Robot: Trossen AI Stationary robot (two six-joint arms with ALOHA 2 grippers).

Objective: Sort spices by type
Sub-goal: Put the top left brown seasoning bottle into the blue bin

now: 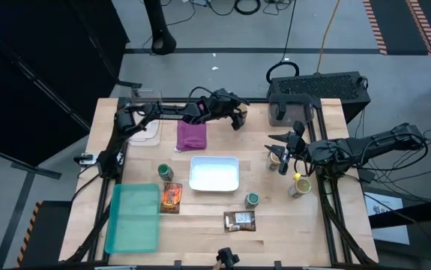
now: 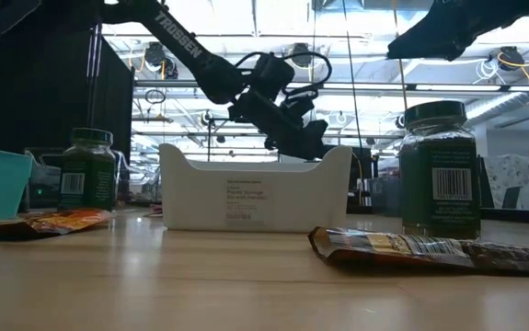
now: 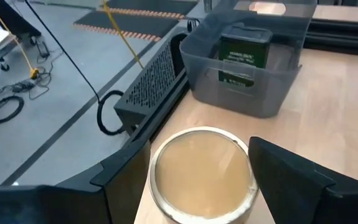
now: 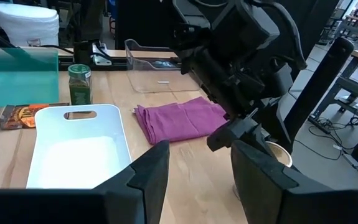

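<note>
Tan-lidded jar [image 3: 200,177] clasped between left end effector [image 1: 236,118] fingers — grey bin [image 3: 253,99] beyond.

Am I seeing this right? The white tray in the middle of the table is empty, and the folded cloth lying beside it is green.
Almost. The folded cloth is purple, not green. The high view shows this plainly. The rest stands: the white tray in the middle of the table is empty, and the cloth lies beside it.

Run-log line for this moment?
left gripper: holds tan-lidded round jar, near grey plastic bin | right gripper: open, right of white plastic tray
</note>
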